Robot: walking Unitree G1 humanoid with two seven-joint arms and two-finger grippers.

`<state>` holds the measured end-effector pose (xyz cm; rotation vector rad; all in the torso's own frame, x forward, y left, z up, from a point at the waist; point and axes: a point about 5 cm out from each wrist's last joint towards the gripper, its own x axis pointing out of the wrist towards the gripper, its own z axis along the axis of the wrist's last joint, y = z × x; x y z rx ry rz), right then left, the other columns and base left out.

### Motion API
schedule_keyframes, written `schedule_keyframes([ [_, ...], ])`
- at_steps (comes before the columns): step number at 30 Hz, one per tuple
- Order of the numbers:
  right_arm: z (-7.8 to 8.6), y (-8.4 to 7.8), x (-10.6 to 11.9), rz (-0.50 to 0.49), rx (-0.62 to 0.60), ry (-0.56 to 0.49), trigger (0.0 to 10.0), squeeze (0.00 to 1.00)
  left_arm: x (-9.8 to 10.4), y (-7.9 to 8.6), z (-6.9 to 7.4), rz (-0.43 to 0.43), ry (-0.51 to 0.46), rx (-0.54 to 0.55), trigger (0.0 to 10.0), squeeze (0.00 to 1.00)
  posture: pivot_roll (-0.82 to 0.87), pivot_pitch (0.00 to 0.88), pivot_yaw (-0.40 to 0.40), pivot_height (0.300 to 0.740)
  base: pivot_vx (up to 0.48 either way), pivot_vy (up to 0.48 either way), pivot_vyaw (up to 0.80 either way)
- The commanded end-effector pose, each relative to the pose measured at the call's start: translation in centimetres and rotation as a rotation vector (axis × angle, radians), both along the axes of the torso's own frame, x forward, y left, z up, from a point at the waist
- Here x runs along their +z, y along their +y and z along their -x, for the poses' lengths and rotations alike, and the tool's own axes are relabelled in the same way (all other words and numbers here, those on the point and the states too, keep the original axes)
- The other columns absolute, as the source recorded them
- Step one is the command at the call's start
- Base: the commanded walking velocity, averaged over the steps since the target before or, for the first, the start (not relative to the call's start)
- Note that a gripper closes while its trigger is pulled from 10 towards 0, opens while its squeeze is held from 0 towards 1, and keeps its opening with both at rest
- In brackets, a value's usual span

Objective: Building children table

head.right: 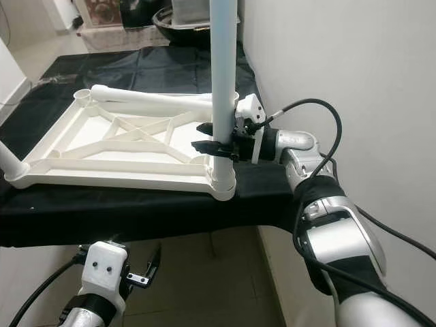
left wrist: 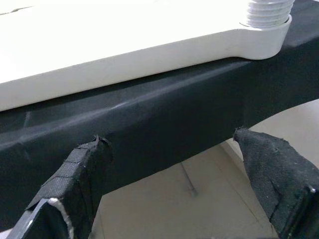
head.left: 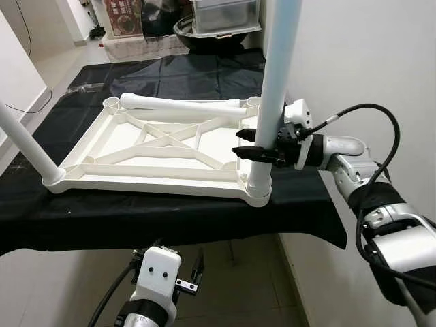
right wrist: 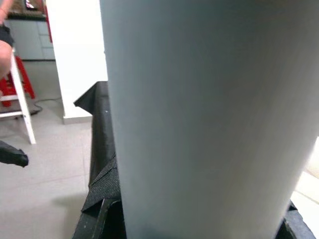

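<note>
R end effector [head.left: 257, 151] clamped on upright leg [head.left: 276, 88] just above corner socket [head.left: 258, 191], I reckon to turn it home. L end effector [head.left: 189, 272] idle below tabletop [head.left: 306, 211], fingers apart. Loose leg [head.left: 184, 104] lies across frame [head.left: 157, 146].

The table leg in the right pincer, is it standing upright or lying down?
Upright. The table leg rises vertically from the near right corner socket of the upside-down tabletop, and the right pincer grips it just above the socket.
</note>
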<state>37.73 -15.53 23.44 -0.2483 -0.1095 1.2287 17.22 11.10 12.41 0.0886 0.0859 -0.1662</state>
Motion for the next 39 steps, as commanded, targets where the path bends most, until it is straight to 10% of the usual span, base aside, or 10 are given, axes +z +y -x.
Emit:
schedule_keyframes([
  [1, 0.2, -0.5, -3.4, 0.091, -0.061, 0.109, 10.0, 0.0, -0.2, 0.2, 0.2, -0.015, 0.016, 0.01, 10.0, 0.0, 0.02, 0.17, 0.047, 0.74, 0.0, 0.0, 0.0],
  [15, -1.1, 3.5, -4.1, 0.137, -0.176, 0.179, 10.0, 0.0, -0.1, -0.1, 0.2, -0.009, 0.012, 0.012, 10.0, 0.0, 0.02, 0.168, 0.03, 0.74, 0.0, 0.0, 0.0],
  [39, -3.1, 2.9, -3.8, -0.126, -0.706, 0.201, 10.0, 0.0, -0.2, -0.4, 0.2, -0.008, 0.011, 0.006, 10.0, 0.0, 0.02, 0.141, 0.024, 0.74, 0.0, 0.0, 0.0],
])
